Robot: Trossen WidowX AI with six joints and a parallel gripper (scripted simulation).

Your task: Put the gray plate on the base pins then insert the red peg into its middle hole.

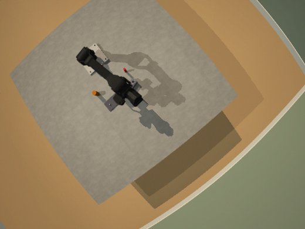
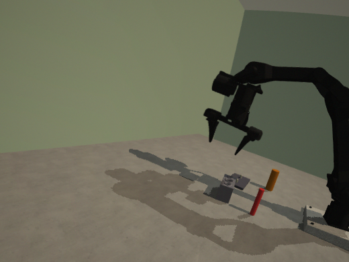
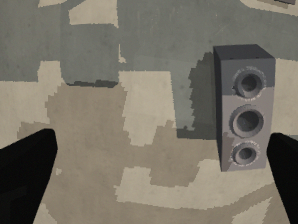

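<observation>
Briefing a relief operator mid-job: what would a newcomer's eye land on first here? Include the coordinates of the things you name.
The black arm (image 1: 101,68) (image 2: 295,74), arching over the work with its open claw (image 2: 223,148) hanging above the tabletop. Next, the bright red peg (image 1: 125,70) (image 2: 257,202), upright near the gray three-holed block (image 2: 226,193) (image 3: 245,102), and the thicker orange cylinder (image 1: 94,93) (image 2: 272,180), standing farther back in the exterior view.

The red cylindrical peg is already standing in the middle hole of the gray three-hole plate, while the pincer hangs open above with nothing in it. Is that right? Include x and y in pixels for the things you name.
Not quite: the red cylindrical peg (image 1: 125,70) (image 2: 257,202) stands upright on the tabletop, apart from the gray three-hole plate (image 1: 135,83) (image 2: 225,193) (image 3: 246,102), as the exterior view shows. The pincer (image 1: 124,91) (image 2: 223,148) (image 3: 165,143) does hang open above, with nothing in it.
</observation>
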